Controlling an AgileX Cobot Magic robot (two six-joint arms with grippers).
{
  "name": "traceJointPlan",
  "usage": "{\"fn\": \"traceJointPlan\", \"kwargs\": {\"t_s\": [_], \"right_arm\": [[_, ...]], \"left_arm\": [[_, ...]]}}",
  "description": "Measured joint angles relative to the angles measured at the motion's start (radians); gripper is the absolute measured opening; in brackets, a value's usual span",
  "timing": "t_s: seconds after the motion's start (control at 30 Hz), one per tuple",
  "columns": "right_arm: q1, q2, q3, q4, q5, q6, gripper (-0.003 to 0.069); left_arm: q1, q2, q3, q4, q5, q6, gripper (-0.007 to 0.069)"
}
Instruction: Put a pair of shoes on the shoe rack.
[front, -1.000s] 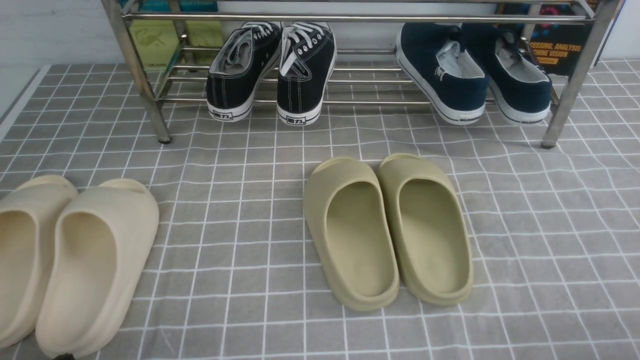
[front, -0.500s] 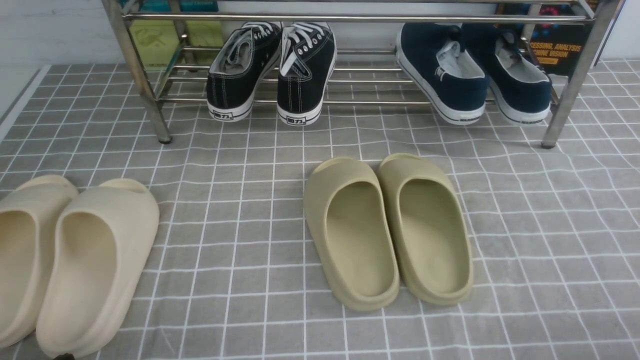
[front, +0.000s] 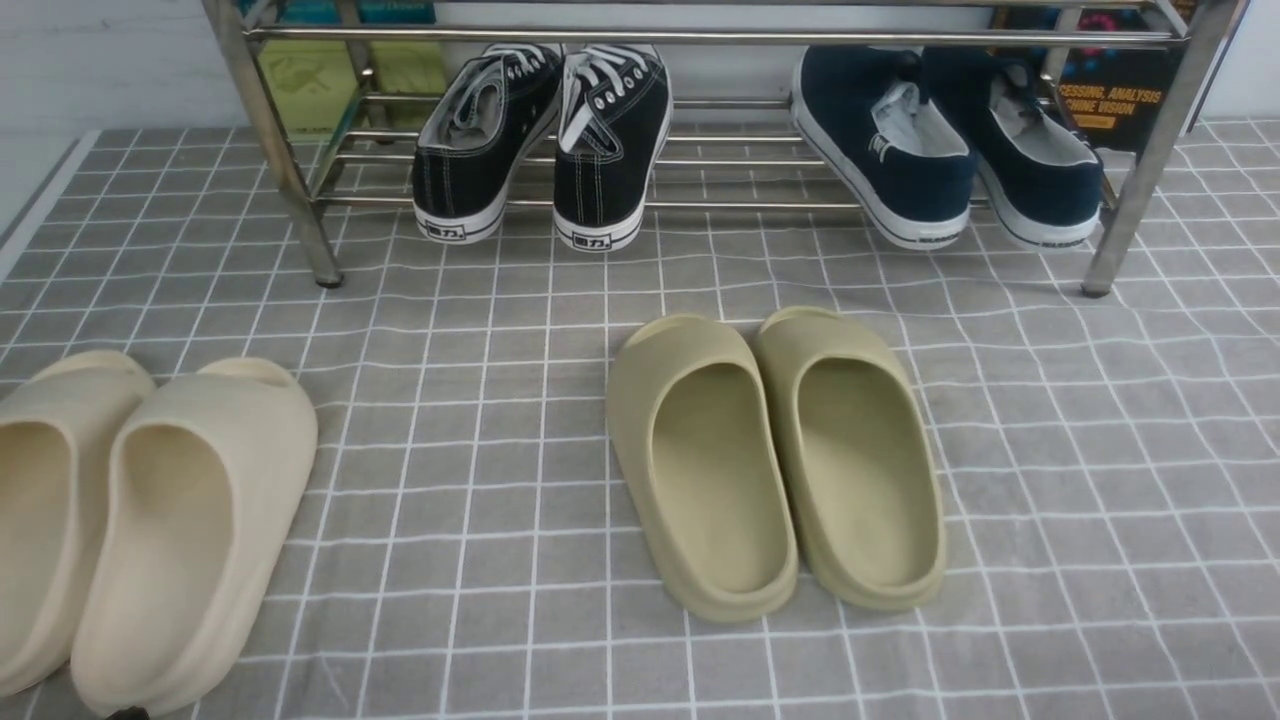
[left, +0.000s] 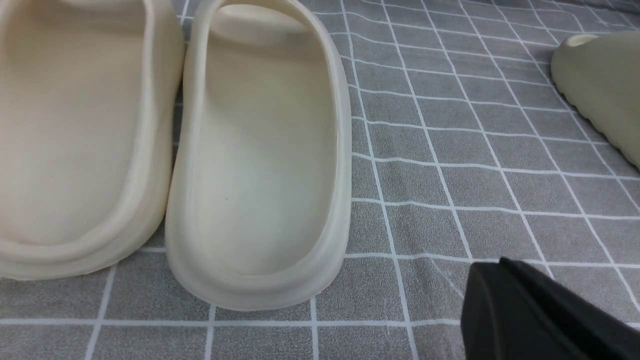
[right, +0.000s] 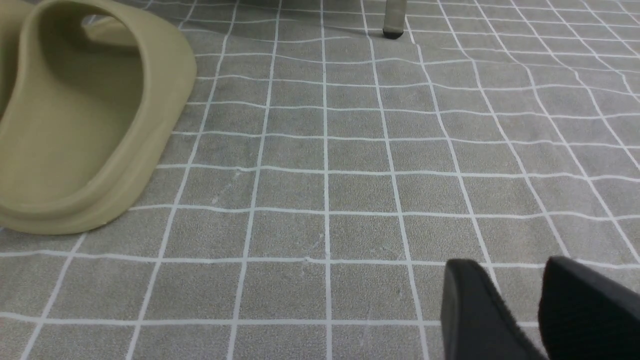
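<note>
The two black canvas sneakers, left one (front: 480, 140) and right one (front: 610, 140), rest side by side on the lower rods of the silver shoe rack (front: 700, 36), heels toward me and hanging over the front rod. Neither gripper shows in the front view. In the left wrist view my left gripper (left: 500, 265) is shut and empty, low over the checked cloth beside a cream slipper (left: 260, 150). In the right wrist view my right gripper (right: 507, 262) has its jaws slightly apart and empty over bare cloth. One rack leg (right: 393, 20) shows far ahead of it.
A pair of navy blue sneakers (front: 885, 150) sits on the rack's right part. Olive slippers (front: 775, 460) lie mid-floor and show in the right wrist view (right: 85, 120). Cream slippers (front: 150, 520) lie at the front left. A grey checked cloth (front: 480, 420) covers the floor.
</note>
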Motion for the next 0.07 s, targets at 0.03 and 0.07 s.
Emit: {"fn": "traceJointPlan", "kwargs": {"t_s": [0.03,0.07], "right_arm": [[0.000,0.000,0.000,0.000,0.000,0.000,0.0239],[0.000,0.000,0.000,0.000,0.000,0.000,0.0239]], "left_arm": [[0.000,0.000,0.000,0.000,0.000,0.000,-0.0013],[0.000,0.000,0.000,0.000,0.000,0.000,-0.0013]]}}
